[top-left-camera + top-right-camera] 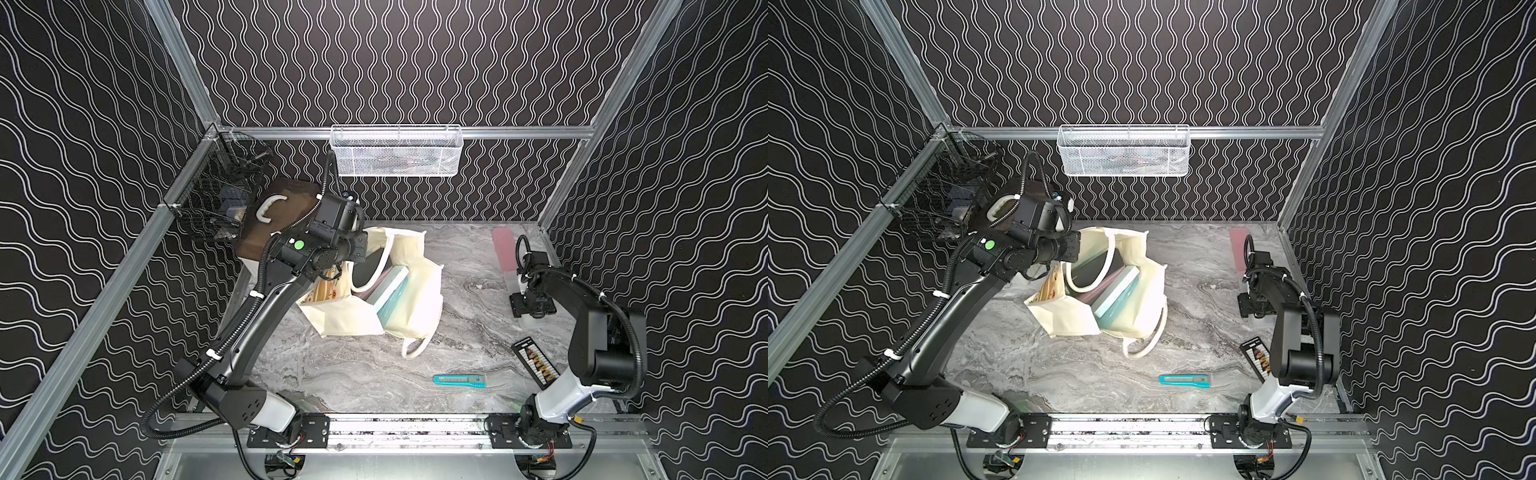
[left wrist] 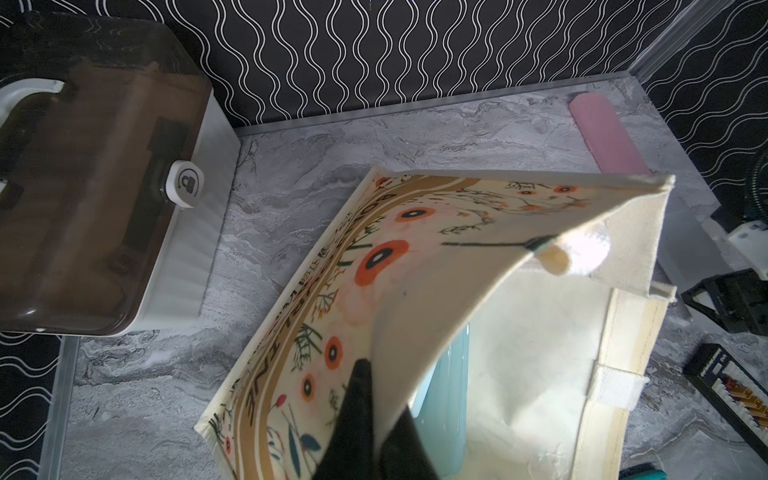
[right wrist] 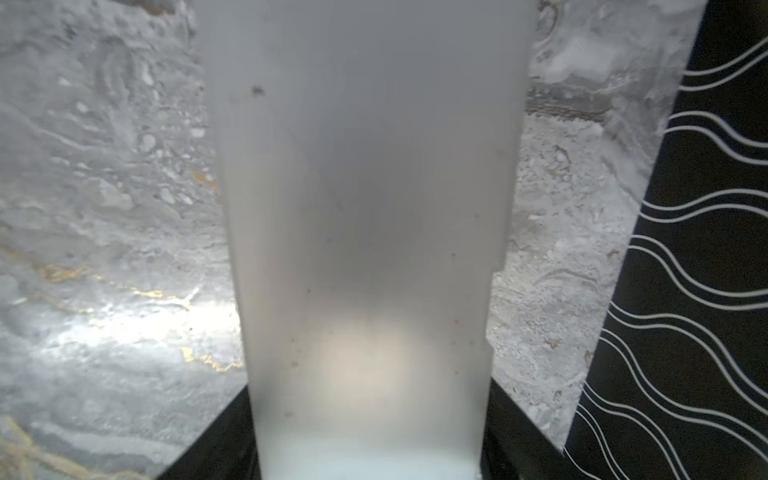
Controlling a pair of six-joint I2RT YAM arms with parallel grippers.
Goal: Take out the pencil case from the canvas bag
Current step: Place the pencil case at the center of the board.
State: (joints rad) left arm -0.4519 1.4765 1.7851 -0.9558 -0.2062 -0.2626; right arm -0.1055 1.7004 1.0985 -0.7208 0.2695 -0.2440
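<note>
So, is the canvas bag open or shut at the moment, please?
Open: the left gripper, shut on the canvas bag's floral side, holds its mouth apart, and a teal item shows inside.

White box [image 1: 286, 193], brown lid, at far left corner of marble table [image 1: 353, 374] (padlock-marked knob [image 2: 186, 183] on its side); black wire basket [image 1: 216, 195] on left rail just beside it; white mesh basket [image 1: 395, 151] on back rail; teal utility knife [image 1: 459, 380] flat near front; black card [image 1: 536, 363] near it.

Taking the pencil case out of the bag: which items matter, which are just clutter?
Job: canvas bag; left gripper pinching its printed side; frosted case, likely the pencil case, in right gripper.
Clutter: brown-lidded box; teal cutter; black card; white basket; black basket.
</note>
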